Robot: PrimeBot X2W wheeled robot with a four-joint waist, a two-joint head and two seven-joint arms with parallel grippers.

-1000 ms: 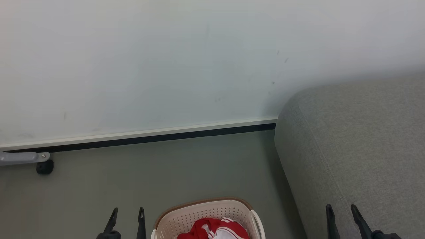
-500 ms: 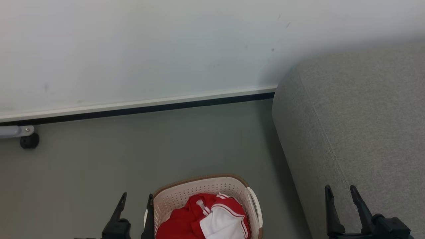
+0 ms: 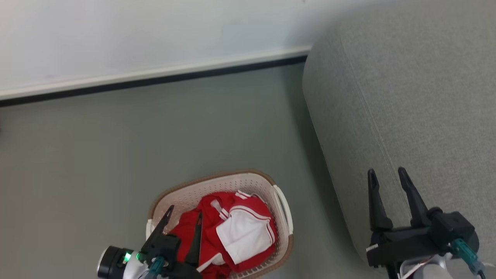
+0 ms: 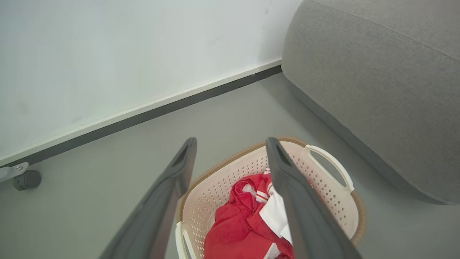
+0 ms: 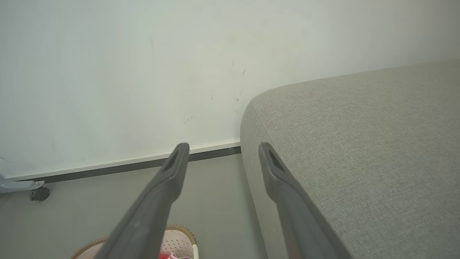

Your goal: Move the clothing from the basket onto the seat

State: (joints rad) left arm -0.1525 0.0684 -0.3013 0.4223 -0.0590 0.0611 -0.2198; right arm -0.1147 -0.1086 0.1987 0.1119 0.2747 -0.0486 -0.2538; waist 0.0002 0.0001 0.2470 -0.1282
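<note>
Clothing (image 3: 232,228) is lying heaped in the basket (image 3: 217,179) on the floor (image 3: 116,155) beside the seat (image 3: 407,97), so I am aiming the left gripper (image 3: 185,211), spread wide over it, deep into the red folds, the right gripper (image 3: 386,170) hanging spread by the seat.

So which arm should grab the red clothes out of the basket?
Probably the left. The left gripper is open and points at the clothing in the basket, its fingers over the basket's edge. The right gripper, also open, is over the seat, off to the basket's side.
</note>
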